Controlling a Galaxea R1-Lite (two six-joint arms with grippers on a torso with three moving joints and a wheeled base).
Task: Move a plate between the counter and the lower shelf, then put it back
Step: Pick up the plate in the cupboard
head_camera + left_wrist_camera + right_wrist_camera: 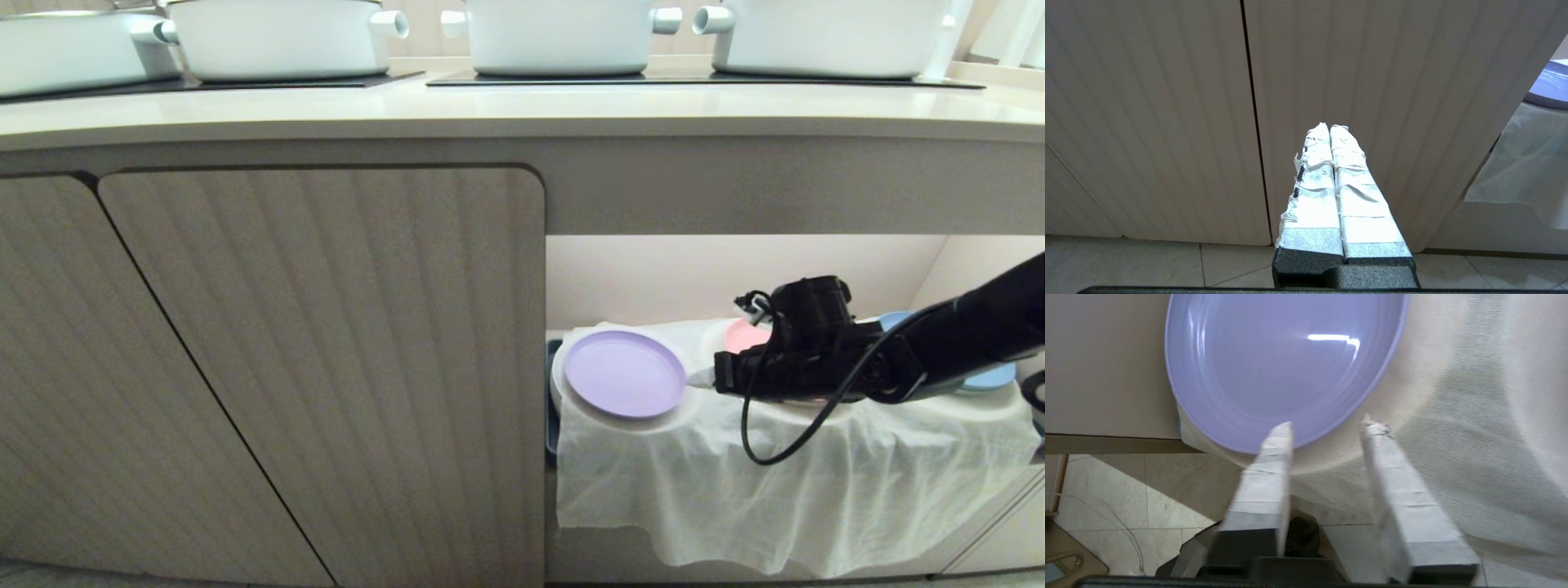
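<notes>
- Under the counter (522, 110) we face two ribbed cabinet doors (326, 367) on our left and, on our right, the open recess of the lower shelf (735, 278), its white cloth (775, 490) spilling over the front edge.
- Free room in the recess lies above the cloth; our right arm reaches across it from the right.
- We count three plates on the shelf: the plate (625, 373), a pink plate (744, 335) and a blue plate (989, 377), the latter two mostly hidden behind the arm. Four white pots (563, 37) stand on the counter.
- The plate is round, shallow, lilac, with a raised rim, lying flat on the leftmost mound.
- Our right gripper (1327, 424) sits at its rim, fingers spread, holding nothing.
- Our left gripper (1330, 130) hangs before the doors, fingers pressed together.
</notes>
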